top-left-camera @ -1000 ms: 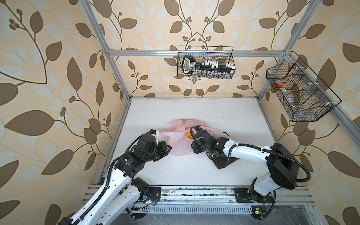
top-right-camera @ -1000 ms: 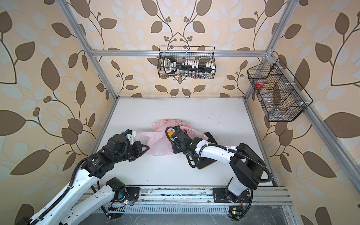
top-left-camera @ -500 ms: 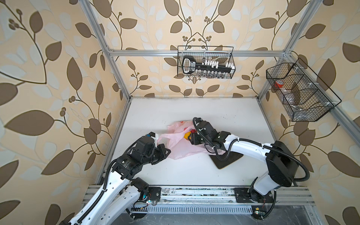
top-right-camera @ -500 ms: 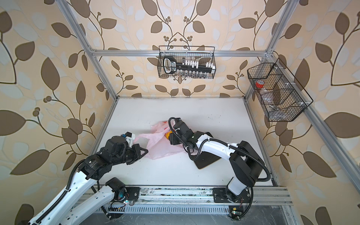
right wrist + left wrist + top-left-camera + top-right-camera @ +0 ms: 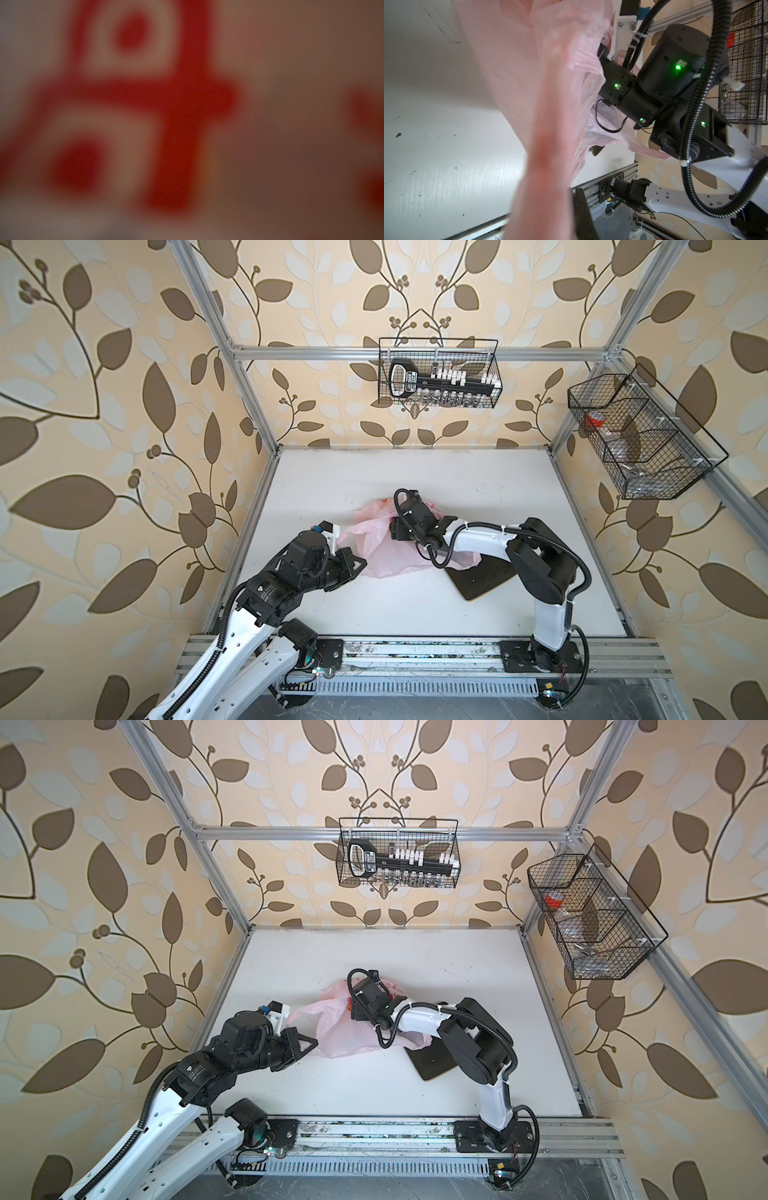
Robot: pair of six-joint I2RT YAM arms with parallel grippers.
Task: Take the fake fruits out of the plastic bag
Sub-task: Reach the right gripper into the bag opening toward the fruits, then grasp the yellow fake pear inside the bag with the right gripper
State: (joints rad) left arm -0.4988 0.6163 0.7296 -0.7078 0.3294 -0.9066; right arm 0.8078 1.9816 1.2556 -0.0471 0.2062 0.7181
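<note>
The pink plastic bag (image 5: 388,558) (image 5: 338,1038) lies crumpled mid-table in both top views. My left gripper (image 5: 358,562) (image 5: 311,1042) is shut on its near left edge; in the left wrist view the bag's film (image 5: 548,133) runs blurred down to one dark finger (image 5: 583,216). My right gripper (image 5: 394,527) (image 5: 356,1009) reaches into the bag's mouth from the right, and its fingers are hidden by the film. The right wrist view shows only blurred film with red lettering (image 5: 178,108). The fake fruits are hidden, except perhaps an orange-red spot (image 5: 350,1006) by the right gripper.
A dark square tray (image 5: 484,578) (image 5: 432,1063) lies right of the bag, partly under it and under the right forearm. One wire basket (image 5: 438,373) hangs on the back wall and another (image 5: 640,435) on the right wall. Aluminium posts edge the table.
My right gripper has pushed left, deeper into the bag's mouth, and its forearm has lifted off the tray. The yellow fruit seen at the mouth no longer shows. The left gripper keeps its hold.
</note>
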